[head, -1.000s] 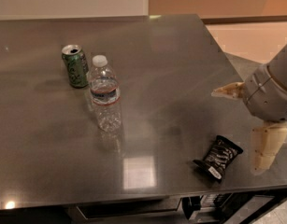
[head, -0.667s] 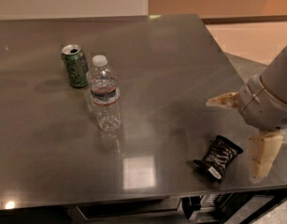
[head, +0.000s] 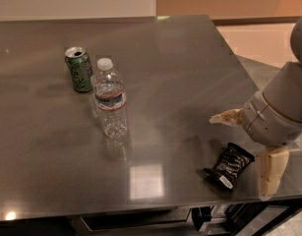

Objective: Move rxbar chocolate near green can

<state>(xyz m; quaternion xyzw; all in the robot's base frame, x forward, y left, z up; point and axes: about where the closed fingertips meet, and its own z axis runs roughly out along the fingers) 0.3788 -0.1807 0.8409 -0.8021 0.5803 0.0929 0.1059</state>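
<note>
gripper [head: 240, 155] lower, spread beside rxbar chocolate [head: 229, 165]

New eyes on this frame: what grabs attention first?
The big grey tool, fingers spread wide, hangs at the right front corner of the steel table, by the black rxbar chocolate. Far to the left, the green can stands upright beside a clear water bottle.
</note>
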